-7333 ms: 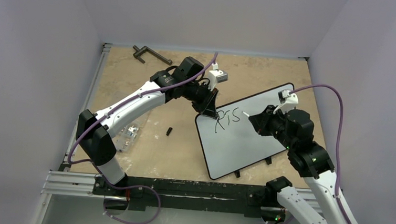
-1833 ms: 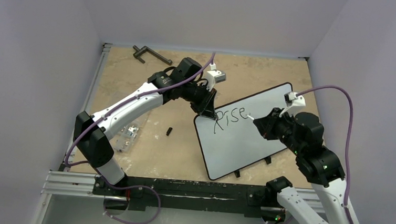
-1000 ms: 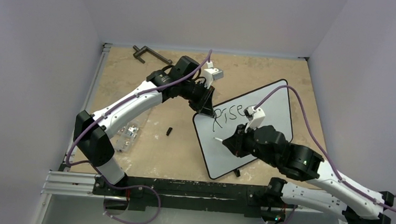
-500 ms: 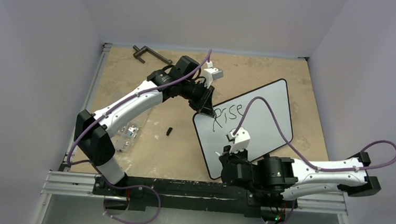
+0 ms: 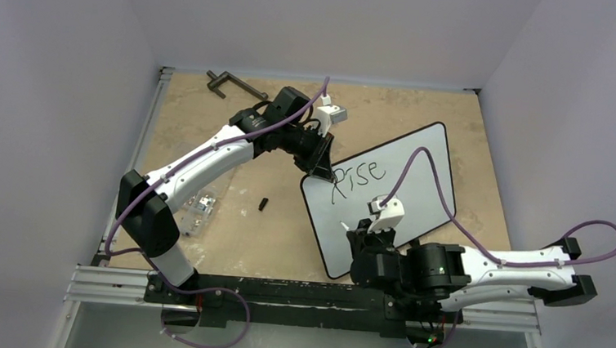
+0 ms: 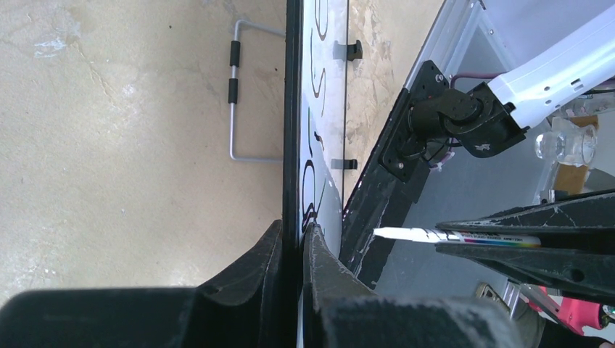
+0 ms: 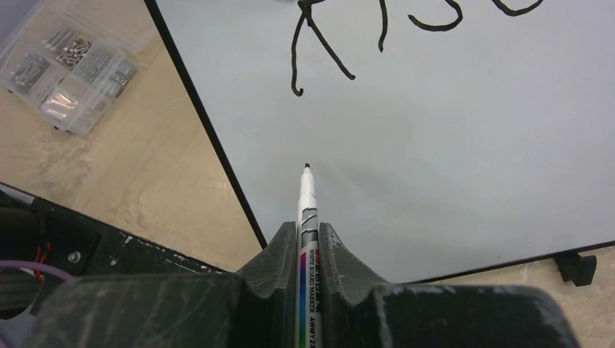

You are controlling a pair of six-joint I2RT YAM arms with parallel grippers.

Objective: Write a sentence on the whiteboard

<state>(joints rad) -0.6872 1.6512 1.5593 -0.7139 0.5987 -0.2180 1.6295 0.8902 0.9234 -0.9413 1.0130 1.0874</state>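
Observation:
The whiteboard (image 5: pixel 414 185) lies tilted on the table, its top left corner pinched by my left gripper (image 5: pixel 321 172). In the left wrist view that gripper (image 6: pixel 294 230) is shut on the board's black rim (image 6: pixel 293 109). The sentence (image 5: pixel 359 176) reads "Rise" in black strokes. My right gripper (image 5: pixel 352 233) hovers over the board's lower left part, shut on a white marker (image 7: pixel 307 203). The marker's tip points at bare board (image 7: pixel 450 145) below the letters (image 7: pixel 319 43); I cannot tell if it touches.
A clear plastic box of screws (image 5: pixel 200 209) sits left of the board, with a small black cap (image 5: pixel 263 204) nearby. A dark metal clamp (image 5: pixel 229 84) lies at the far left. A wire handle (image 6: pixel 243 94) lies beside the board's rim. A black board foot (image 7: pixel 578 267) shows at its near edge.
My right arm swung down from the end of "Rise" to the board's near left part, carrying the marker; in the last half second it edged slightly farther onto the board. The left gripper stayed put.

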